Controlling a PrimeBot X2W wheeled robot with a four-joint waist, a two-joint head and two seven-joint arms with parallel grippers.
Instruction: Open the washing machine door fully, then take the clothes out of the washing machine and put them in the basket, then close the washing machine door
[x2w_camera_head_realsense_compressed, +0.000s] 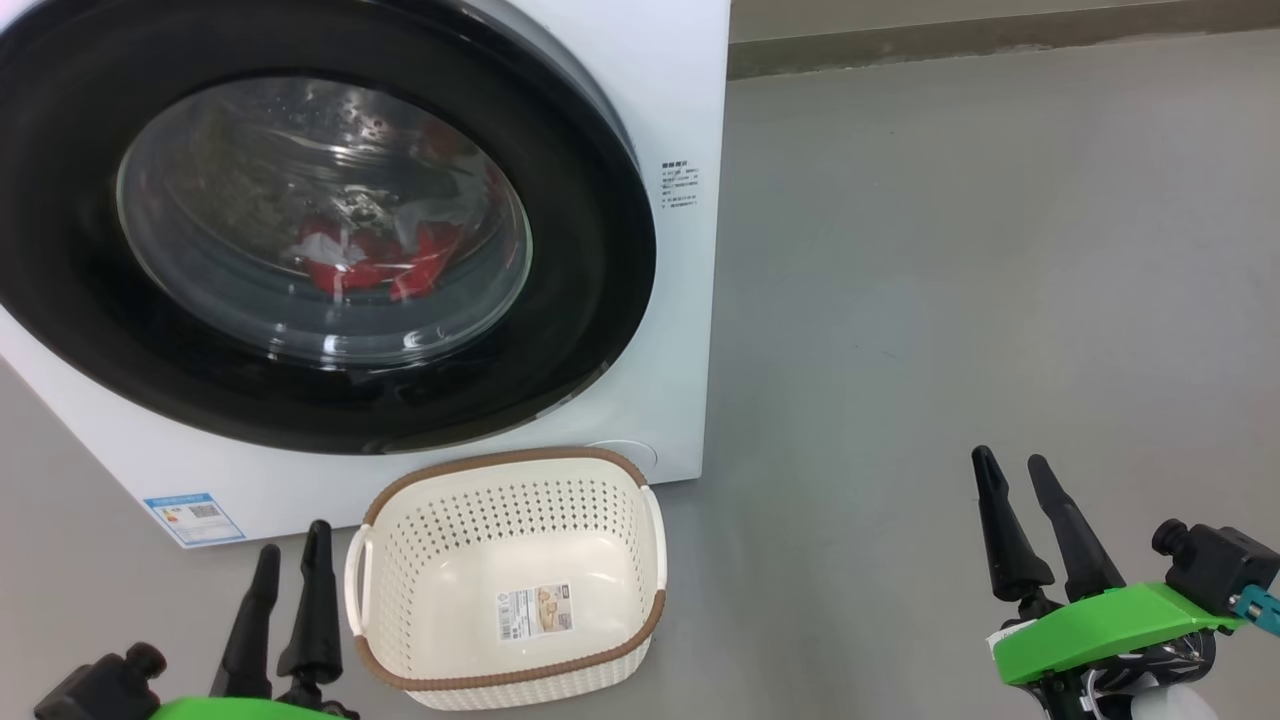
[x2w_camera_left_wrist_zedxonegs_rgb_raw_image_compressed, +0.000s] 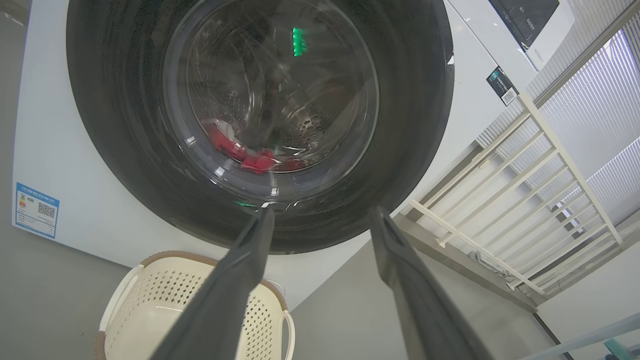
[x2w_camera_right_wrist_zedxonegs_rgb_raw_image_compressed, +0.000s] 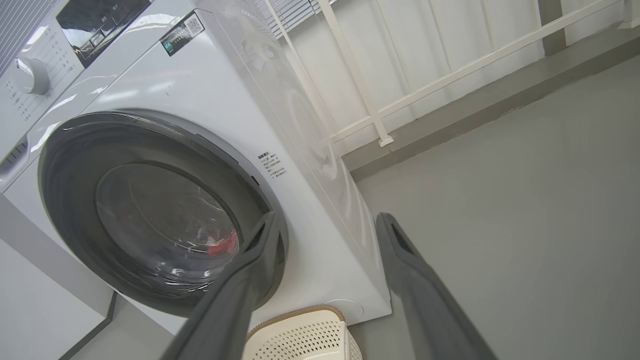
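The white washing machine (x2w_camera_head_realsense_compressed: 680, 90) fills the upper left of the head view, and its round black-rimmed door (x2w_camera_head_realsense_compressed: 590, 250) sits against the front, slightly ajar at its right edge. Red and white clothes (x2w_camera_head_realsense_compressed: 370, 255) show through the glass, low in the drum. The cream basket (x2w_camera_head_realsense_compressed: 505, 580) stands empty on the floor just before the machine. My left gripper (x2w_camera_head_realsense_compressed: 292, 562) is open at the lower left, beside the basket's left handle. My right gripper (x2w_camera_head_realsense_compressed: 1010, 470) is open at the lower right, well clear of the machine. In the wrist views the door (x2w_camera_left_wrist_zedxonegs_rgb_raw_image_compressed: 415, 100) (x2w_camera_right_wrist_zedxonegs_rgb_raw_image_compressed: 70, 170) lies ahead of the open fingers.
Grey floor (x2w_camera_head_realsense_compressed: 950, 300) spreads to the right of the machine. A pale railing (x2w_camera_left_wrist_zedxonegs_rgb_raw_image_compressed: 525, 200) stands along the wall beside the machine, over a raised ledge (x2w_camera_right_wrist_zedxonegs_rgb_raw_image_compressed: 475, 105). A blue label (x2w_camera_head_realsense_compressed: 193, 517) is stuck low on the machine's front.
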